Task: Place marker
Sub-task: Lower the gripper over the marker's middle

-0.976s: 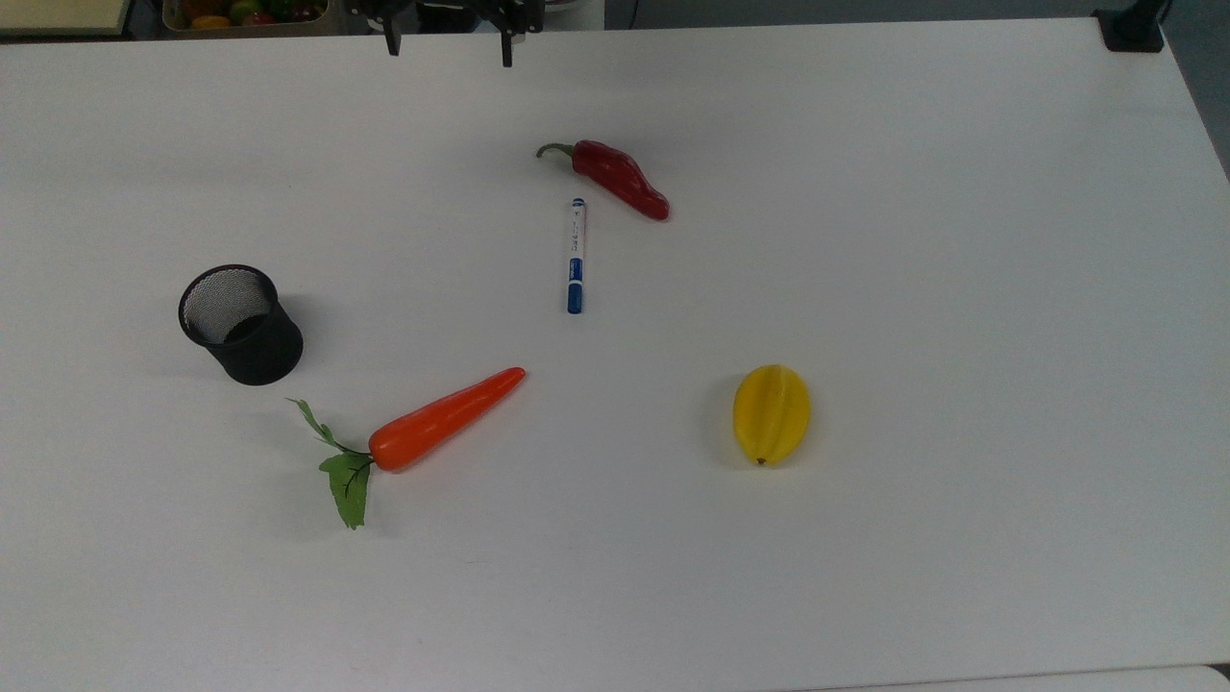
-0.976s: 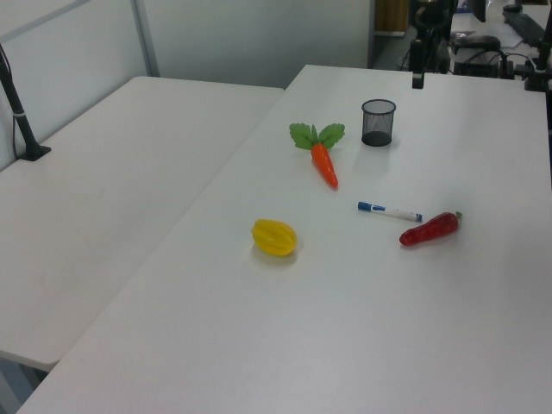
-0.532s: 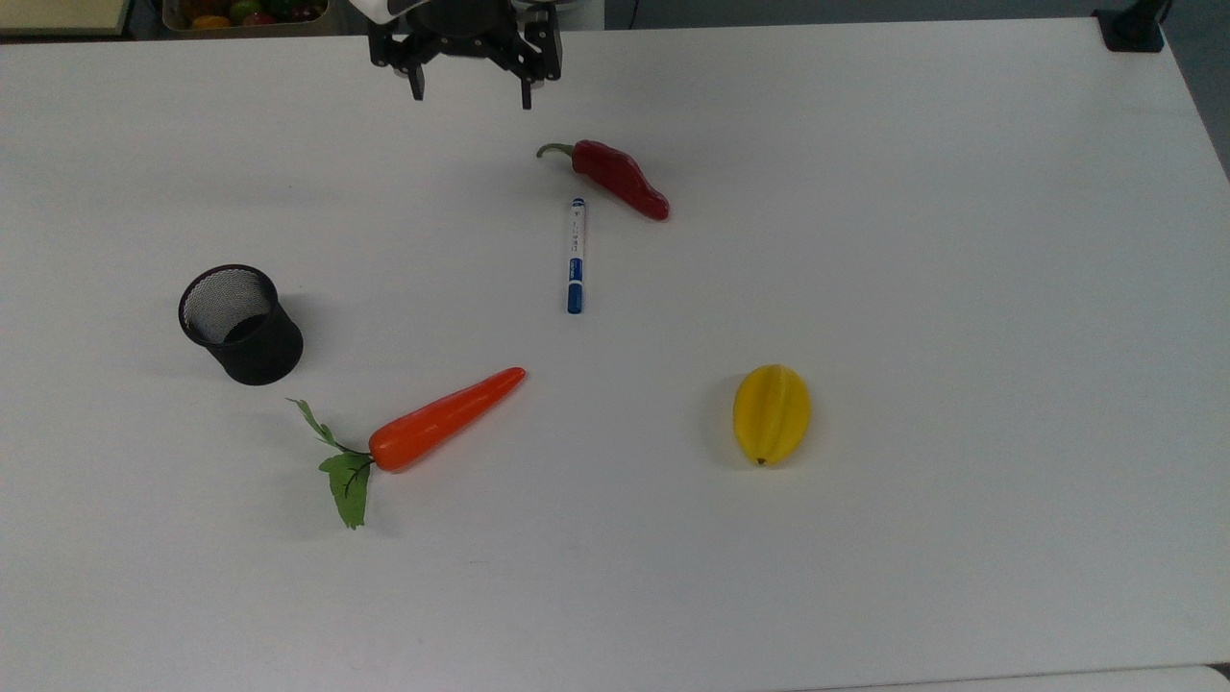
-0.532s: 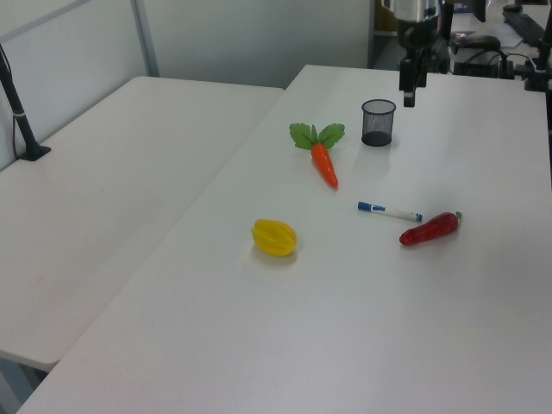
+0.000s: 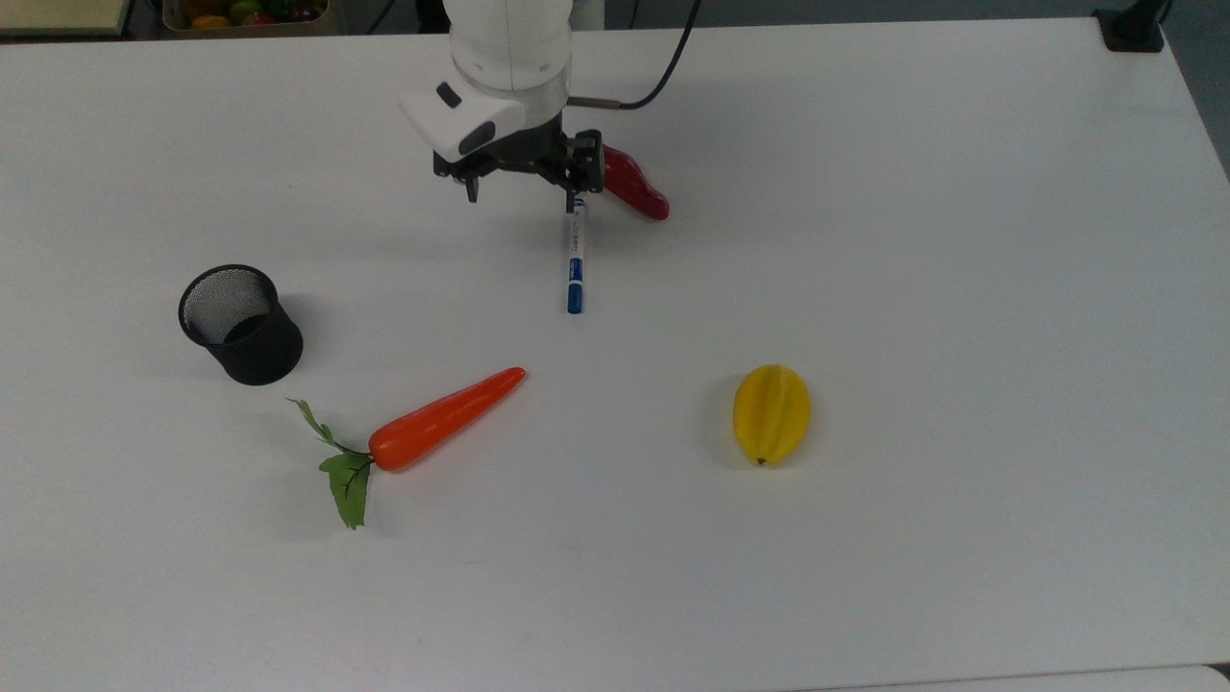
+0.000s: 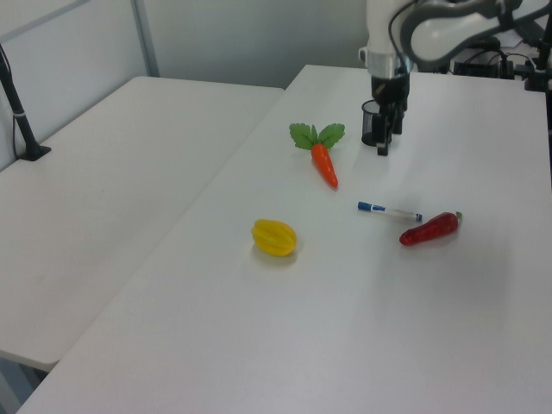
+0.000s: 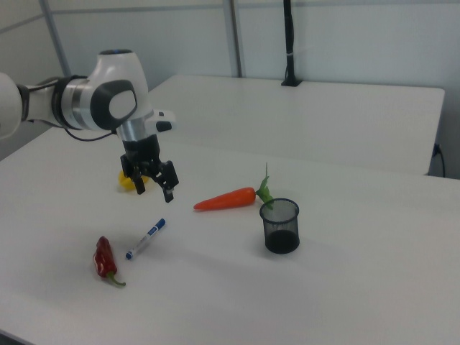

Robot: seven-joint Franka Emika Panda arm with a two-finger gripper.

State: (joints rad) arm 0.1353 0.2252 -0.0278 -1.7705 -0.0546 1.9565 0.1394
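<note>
Right now I'm hovering the gripper [image 5: 524, 197] — fingers spread wide, holding nothing — above the marker [image 5: 575, 259], lining up a grasp.

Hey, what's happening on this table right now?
A white robot arm hangs over the white table with its gripper open and empty, above the marker, which lies flat and untouched beside a red chili pepper. A black mesh pen cup stands upright to the top view's left, with a toy carrot and a yellow starfruit lying nearer the front. Nothing has been picked up yet.
</note>
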